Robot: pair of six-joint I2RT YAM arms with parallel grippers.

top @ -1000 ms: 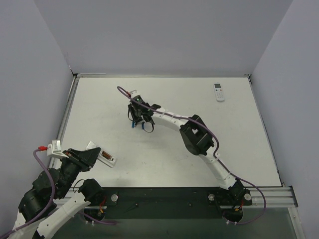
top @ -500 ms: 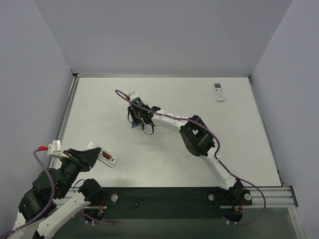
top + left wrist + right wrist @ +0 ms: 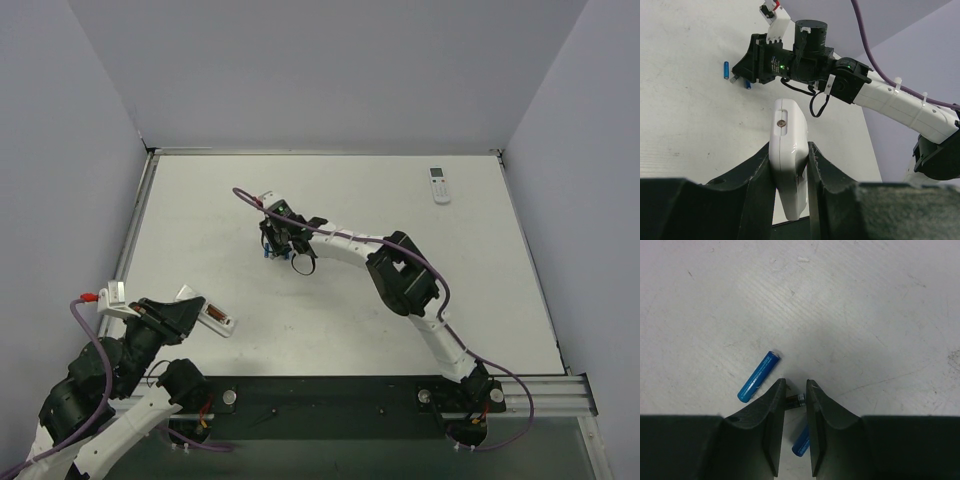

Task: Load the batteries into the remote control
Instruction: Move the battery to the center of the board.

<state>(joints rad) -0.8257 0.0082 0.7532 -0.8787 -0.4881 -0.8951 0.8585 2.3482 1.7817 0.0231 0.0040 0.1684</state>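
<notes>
White glossy remote control (image 3: 787,125), rounded at the edges, clamped edgewise in black left hand (image 3: 790,146) at near left. Right hand (image 3: 795,385) narrowed onto small dark, silver-ended piece; two slim blue cylindrical batteries lay just beside on matte, scuffed table (image 3: 865,315).

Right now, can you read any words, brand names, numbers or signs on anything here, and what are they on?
None can be read.
Slim blue cylindrical batteries: any print too blurred.
Rounder white plastic remote at the far right: screen and buttons too small.
Slim white plastic remote in the left pincer: no lettering shows.
Black wrist housing on the right arm: pale label, illegible.
</notes>
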